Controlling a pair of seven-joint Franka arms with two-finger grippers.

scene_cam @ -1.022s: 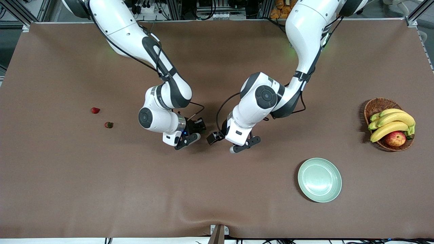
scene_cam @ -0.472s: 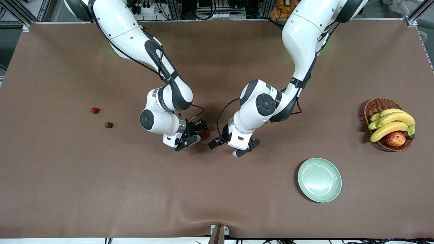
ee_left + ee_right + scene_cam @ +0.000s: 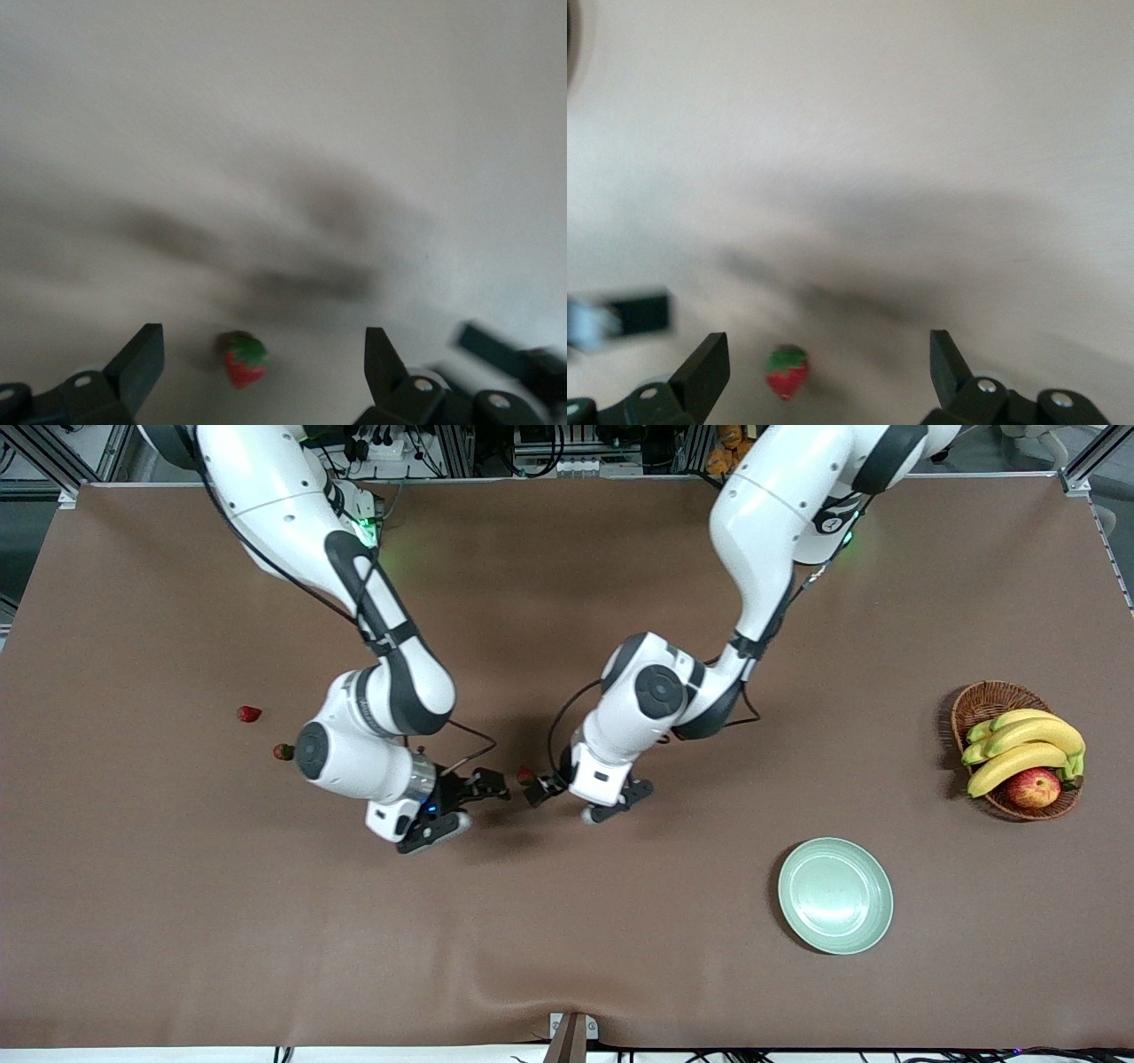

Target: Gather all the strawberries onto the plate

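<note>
strawberry point(image 3: 526, 776) on table point(image 3: 567, 921) between both grippers, left gripper point(image 3: 580, 803) spread wide, right gripper point(image 3: 461, 806) released, seemingly not touching it, plate point(image 3: 835, 895) empty

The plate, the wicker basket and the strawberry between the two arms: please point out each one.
plate point(image 3: 835, 895): front view, on its bare middle.
wicker basket point(image 3: 985, 700): front view, on its woven rim.
strawberry point(image 3: 525, 776): front view, on its red body; left wrist view point(image 3: 244, 359) too.
</note>
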